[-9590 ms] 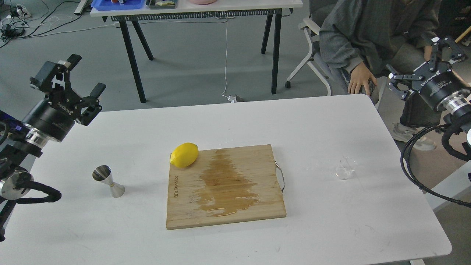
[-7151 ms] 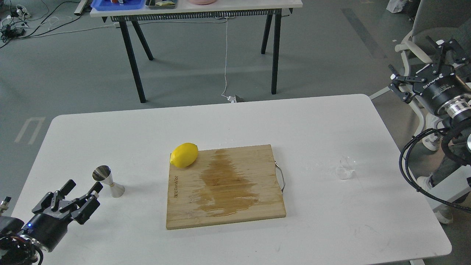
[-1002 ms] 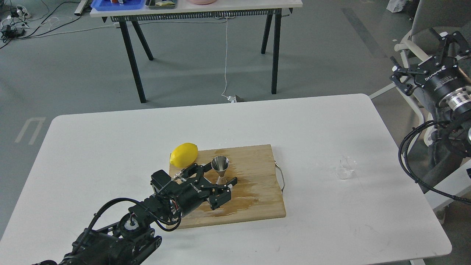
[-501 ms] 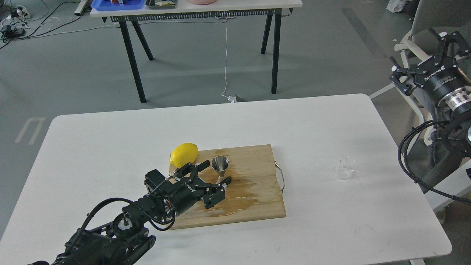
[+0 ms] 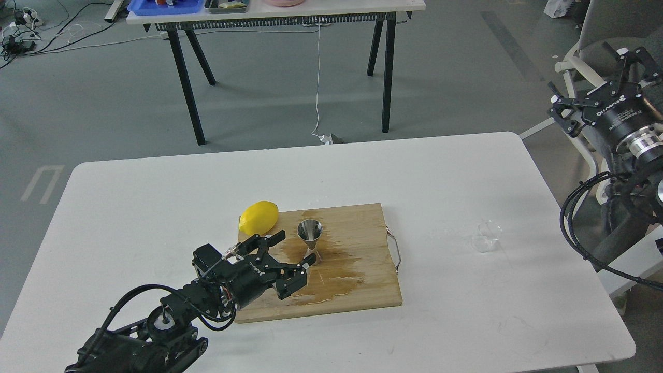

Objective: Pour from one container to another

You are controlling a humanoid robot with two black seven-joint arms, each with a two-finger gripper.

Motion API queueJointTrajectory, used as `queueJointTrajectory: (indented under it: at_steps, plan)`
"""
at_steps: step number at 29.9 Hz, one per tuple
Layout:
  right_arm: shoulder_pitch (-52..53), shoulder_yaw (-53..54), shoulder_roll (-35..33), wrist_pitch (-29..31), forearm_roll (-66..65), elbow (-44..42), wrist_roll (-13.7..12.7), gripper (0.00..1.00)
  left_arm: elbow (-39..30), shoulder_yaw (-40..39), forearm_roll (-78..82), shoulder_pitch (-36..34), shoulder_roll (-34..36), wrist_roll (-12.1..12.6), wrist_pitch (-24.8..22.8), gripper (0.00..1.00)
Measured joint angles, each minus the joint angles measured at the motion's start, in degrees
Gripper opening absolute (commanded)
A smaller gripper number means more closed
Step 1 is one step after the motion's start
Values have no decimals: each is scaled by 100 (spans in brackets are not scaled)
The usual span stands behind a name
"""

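Observation:
The shiny steel jigger (image 5: 310, 240) stands upright on the wet wooden cutting board (image 5: 362, 290), a little right of the lemon (image 5: 259, 217). My left gripper (image 5: 292, 249) is open just left of the jigger, its fingers spread and apart from it, holding nothing. The small clear glass cup (image 5: 487, 236) stands alone on the white table to the right of the board. My right gripper (image 5: 595, 72) hangs open high at the right edge, far above and beyond the cup.
A brown wet patch covers the board's middle, and a metal handle (image 5: 396, 249) sticks out on its right side. The white table (image 5: 155, 197) ends close on the right. A black-legged table (image 5: 279, 15) and a chair (image 5: 585, 57) stand behind.

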Motion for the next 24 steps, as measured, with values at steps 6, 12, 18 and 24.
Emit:
queueJointTrajectory:
  at_steps: [6,12,18,24]
  plan:
    - [-62,15,9,0,4,16,17,98,-857,3,-536,143,1147,1,0,97]
    - [-71,25,92,0,8,22,30,98,-2195,-13,-2321,149,2598,3,0,97]
    - [-121,-5,346,0,0,108,53,98,-3374,-170,-4494,131,3697,3,-88,98]
    - [-222,-90,514,0,-10,317,69,98,-3930,-752,-6536,115,4464,3,-2497,98]
